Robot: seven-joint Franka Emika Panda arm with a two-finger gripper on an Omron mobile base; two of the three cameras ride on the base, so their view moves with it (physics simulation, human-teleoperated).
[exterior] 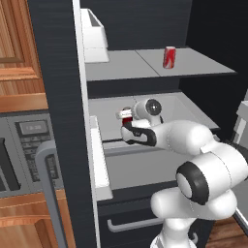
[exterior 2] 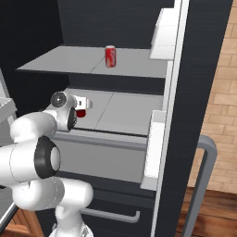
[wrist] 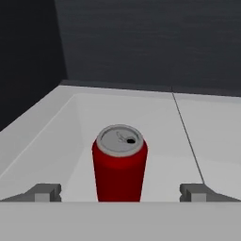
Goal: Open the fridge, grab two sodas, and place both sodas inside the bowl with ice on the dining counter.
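Fridge (exterior: 63, 97) stands open, black doors swung wide, grey shelves inside. White robot arm reaches into the middle shelf (exterior 2: 125, 113). Gripper (wrist: 120, 193) sits low at shelf level, jaws spread wide apart, holding nothing. One red soda can (wrist: 119, 164) stands upright on that shelf, silver top w/ pull tab showing, directly ahead of the jaws and centred btwn the two fingertips (wrist: 44, 193); can't tell if the tips reach its sides yet, no contact visible. In the base views the same can shows as a red patch just past the wrist, mostly hidden by the hand. Second red can (exterior: 169, 57) stands upright on the shelf above (exterior: 126, 65), well apart from the gripper, towards the front. White door bins (exterior: 94, 36) hang on the left door.
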